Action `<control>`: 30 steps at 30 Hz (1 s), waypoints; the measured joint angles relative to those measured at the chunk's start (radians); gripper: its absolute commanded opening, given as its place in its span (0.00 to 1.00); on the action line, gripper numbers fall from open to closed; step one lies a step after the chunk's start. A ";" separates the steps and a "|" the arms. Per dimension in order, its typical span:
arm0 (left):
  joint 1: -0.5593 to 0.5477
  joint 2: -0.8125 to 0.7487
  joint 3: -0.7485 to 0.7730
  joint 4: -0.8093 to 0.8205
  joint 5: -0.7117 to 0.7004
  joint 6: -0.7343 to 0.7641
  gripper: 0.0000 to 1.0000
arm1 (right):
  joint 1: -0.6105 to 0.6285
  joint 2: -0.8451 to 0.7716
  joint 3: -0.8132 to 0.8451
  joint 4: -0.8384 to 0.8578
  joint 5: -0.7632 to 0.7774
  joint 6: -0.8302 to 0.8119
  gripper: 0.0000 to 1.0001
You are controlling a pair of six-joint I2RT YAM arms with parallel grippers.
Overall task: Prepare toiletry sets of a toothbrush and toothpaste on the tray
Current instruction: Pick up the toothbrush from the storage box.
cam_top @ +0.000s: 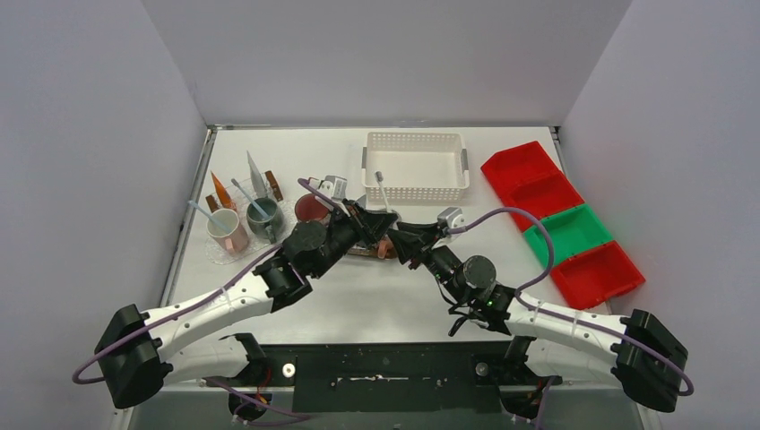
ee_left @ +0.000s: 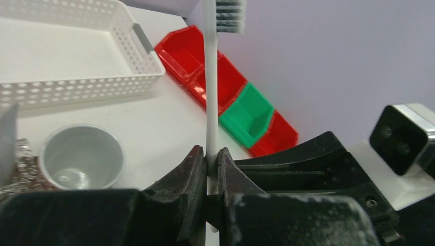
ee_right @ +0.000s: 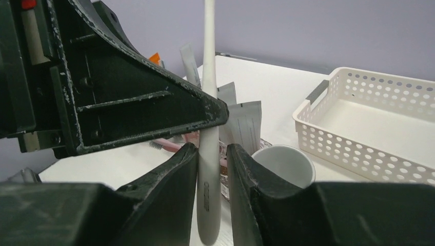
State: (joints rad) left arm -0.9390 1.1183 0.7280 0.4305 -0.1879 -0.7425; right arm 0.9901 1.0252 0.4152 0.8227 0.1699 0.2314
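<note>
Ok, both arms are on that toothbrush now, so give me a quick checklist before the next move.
1. Left gripper shut on the toothbrush: ok.
2. Right gripper clear of the handle: cannot tell; its fingers flank it, and a gap shows on one side only.
3. Toothbrush upright, bristles up: ok.
4. White mug upright and empty: ok.
5. Grippers clear of each other: not ok; they sit nose to nose.
</note>
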 measured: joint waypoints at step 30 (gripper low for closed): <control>0.006 -0.150 0.142 -0.625 -0.055 0.949 0.00 | 0.000 0.003 0.890 -1.450 0.025 0.206 0.79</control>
State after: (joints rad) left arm -0.9333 0.9684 0.8703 -0.1944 -0.2424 0.2062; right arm 0.9901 1.0279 1.3056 -0.6273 0.1951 0.4374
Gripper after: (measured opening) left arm 0.059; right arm 0.788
